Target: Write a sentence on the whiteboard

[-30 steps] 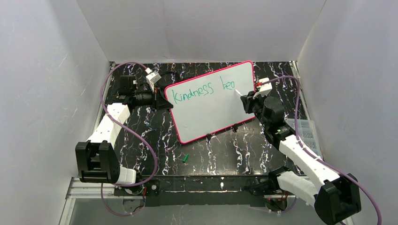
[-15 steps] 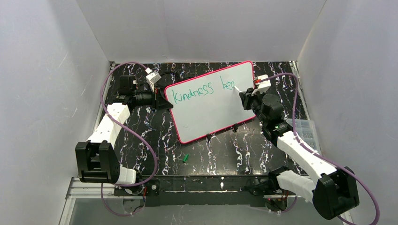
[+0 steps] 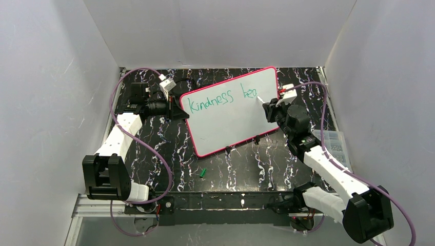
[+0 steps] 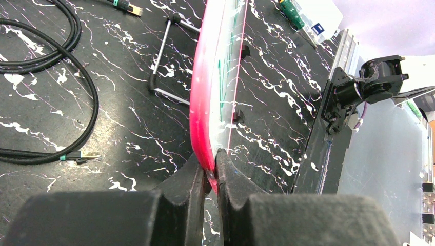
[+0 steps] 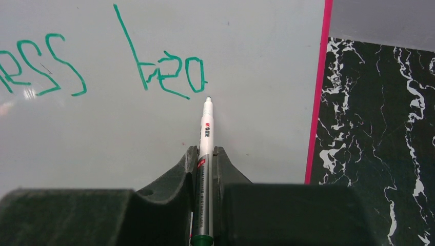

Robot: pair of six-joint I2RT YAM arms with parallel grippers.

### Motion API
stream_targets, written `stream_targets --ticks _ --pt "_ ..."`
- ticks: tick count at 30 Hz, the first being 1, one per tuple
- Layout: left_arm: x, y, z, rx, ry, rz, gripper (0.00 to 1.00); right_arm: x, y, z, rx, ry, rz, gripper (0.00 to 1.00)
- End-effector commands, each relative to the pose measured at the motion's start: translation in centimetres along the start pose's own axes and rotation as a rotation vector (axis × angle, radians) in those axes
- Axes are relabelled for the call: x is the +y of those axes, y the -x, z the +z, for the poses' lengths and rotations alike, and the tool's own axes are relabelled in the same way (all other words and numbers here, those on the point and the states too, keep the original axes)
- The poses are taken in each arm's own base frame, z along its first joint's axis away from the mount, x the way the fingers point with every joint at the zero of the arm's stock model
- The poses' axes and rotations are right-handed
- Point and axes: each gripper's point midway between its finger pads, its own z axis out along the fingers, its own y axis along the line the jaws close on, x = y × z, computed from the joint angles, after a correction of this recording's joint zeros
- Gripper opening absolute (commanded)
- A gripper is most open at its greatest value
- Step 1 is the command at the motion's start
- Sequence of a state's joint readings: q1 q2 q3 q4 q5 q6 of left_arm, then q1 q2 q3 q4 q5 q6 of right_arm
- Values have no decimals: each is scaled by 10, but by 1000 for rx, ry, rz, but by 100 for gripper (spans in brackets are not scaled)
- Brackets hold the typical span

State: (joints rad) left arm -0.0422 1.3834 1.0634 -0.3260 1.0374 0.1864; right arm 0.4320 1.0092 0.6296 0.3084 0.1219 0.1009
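From the overhead camera I see the whiteboard (image 3: 231, 123) propped up at a tilt on the black marbled table (image 3: 231, 169), towards the far side and between the two arms. The green writing (image 3: 213, 101) runs along its upper part: "kindness", then a gap, then "be" and one more round letter. The left gripper (image 3: 178, 110) is at the board's left edge. The right gripper (image 3: 268, 108) is at the board's right side and holds a marker (image 3: 260, 100) that points at the end of the writing. A small green cap (image 3: 202, 172) lies alone on the table, well in front of the board. A clear plastic box (image 3: 333, 143) sits by the table's right edge.

On the left wrist camera I look along the board edge-on. The two black fingers are pinched tight on the pink rim at its near corner, so that gripper is clamped on the board. A wire stand leg (image 4: 164, 56) rests on the table just behind the board, and a black cable (image 4: 77, 77) loops farther left.

On the right wrist camera the jaws are closed around the marker's white barrel, with its green end nearest the camera. The tip sits just beside the last round letter. I cannot tell whether it touches the surface. The pink rim runs down the right of this view, with the table beyond it.
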Motion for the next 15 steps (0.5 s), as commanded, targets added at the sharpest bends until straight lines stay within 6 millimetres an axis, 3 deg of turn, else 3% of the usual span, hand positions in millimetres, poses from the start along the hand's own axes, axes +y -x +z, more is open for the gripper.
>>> stream_targets --ticks 1,6,15 --pt "1 15 -7 -20 49 116 0 -2 -6 -5 11 -8 3 1" --pt "1 15 -7 -22 49 116 0 -2 -7 -6 8 -4 9 1" --pt "1 15 -7 -22 48 116 0 3 34 -1 -103 7 28 1"
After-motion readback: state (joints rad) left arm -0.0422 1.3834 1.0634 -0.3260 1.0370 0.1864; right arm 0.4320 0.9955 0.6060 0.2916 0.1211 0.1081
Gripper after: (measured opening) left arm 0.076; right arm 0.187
